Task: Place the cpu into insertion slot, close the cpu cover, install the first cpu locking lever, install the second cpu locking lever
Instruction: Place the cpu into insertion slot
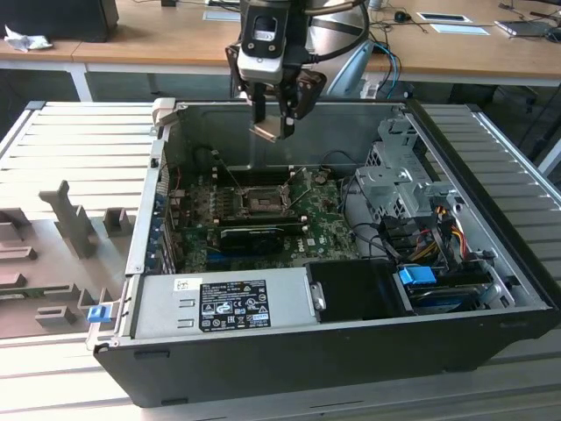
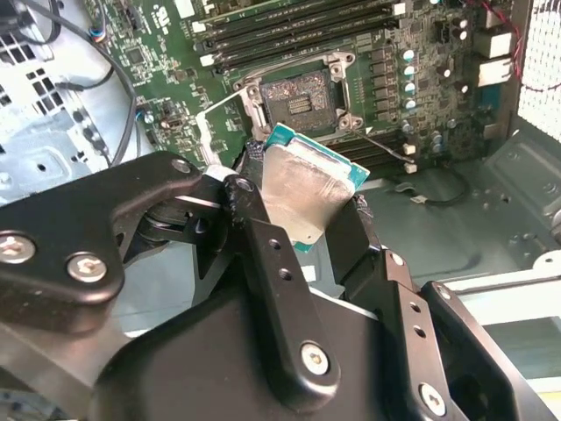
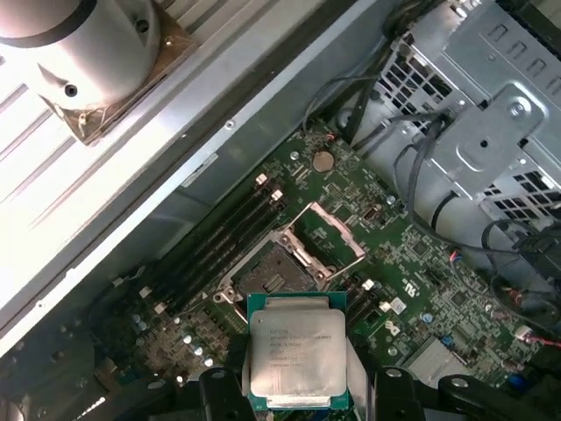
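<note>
My gripper [image 1: 273, 121] hangs over the open computer case, shut on the cpu [image 1: 273, 132]. The cpu's dull silver top and green edge show between the black fingers [image 2: 263, 254] in the second wrist view [image 2: 307, 189] and in the first wrist view [image 3: 296, 351]. The insertion slot [image 1: 260, 200] lies open on the green motherboard, below and apart from the cpu [image 3: 273, 274] [image 2: 301, 95]. The cpu cover [image 3: 326, 235], a metal frame with a square window, stands swung up beside the slot. A thin locking lever [image 1: 226, 174] sticks up next to the socket.
Memory slots [image 3: 219, 237] run beside the socket. A black card [image 1: 254, 235] sits in front of it. A power supply [image 1: 232, 303] fills the case's near side, and a drive cage [image 1: 399, 180] with cables [image 1: 438, 228] is at the exterior view's right. A grey fixture tray [image 1: 61, 254] lies left.
</note>
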